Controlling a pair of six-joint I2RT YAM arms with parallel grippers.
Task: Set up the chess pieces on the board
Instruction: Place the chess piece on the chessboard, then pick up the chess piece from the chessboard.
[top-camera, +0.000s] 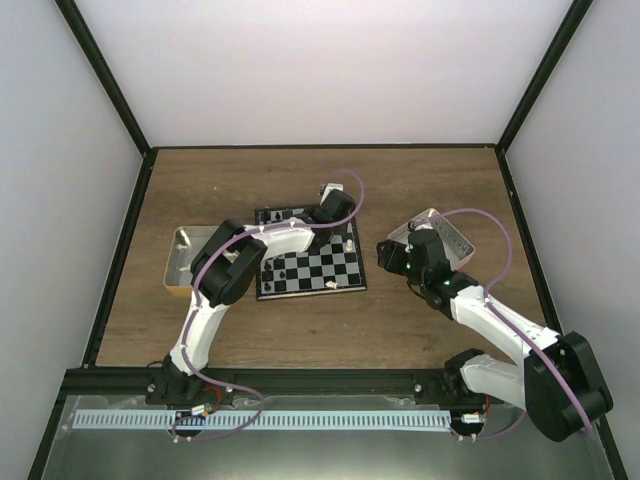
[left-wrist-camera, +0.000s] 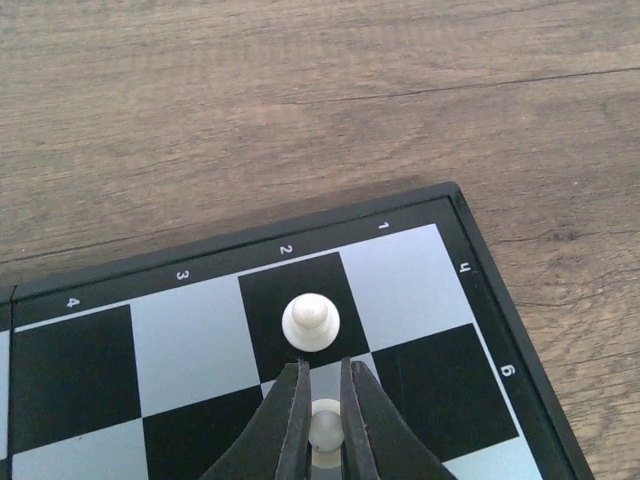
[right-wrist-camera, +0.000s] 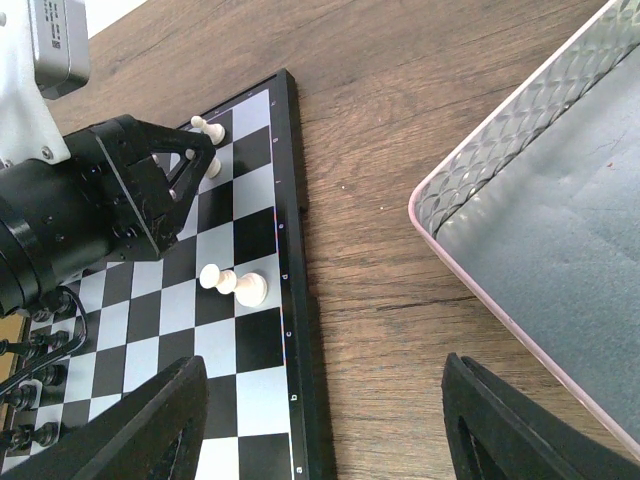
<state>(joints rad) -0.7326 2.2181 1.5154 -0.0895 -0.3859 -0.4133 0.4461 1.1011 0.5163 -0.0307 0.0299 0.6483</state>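
The board (top-camera: 310, 262) lies mid-table. My left gripper (left-wrist-camera: 322, 400) reaches over its far right corner, its fingers closed against a white pawn (left-wrist-camera: 327, 425) that stands on a silvery square. A second white pawn (left-wrist-camera: 311, 322) stands on the black square just beyond the fingertips. In the right wrist view the left gripper (right-wrist-camera: 205, 160) and both pawns show at the board's far corner. My right gripper (right-wrist-camera: 320, 420) is wide open and empty, above the board's right edge (right-wrist-camera: 300, 330). A taller white piece (right-wrist-camera: 235, 283) stands by that edge. Black pieces (right-wrist-camera: 30, 370) line the board's left side.
A pink-rimmed tray (right-wrist-camera: 500, 150) with a grey floor lies right of the board, close to my right gripper (top-camera: 392, 262). A tan tray (top-camera: 185, 258) lies left of the board, beside the left arm. Dark frame posts and white walls enclose the table.
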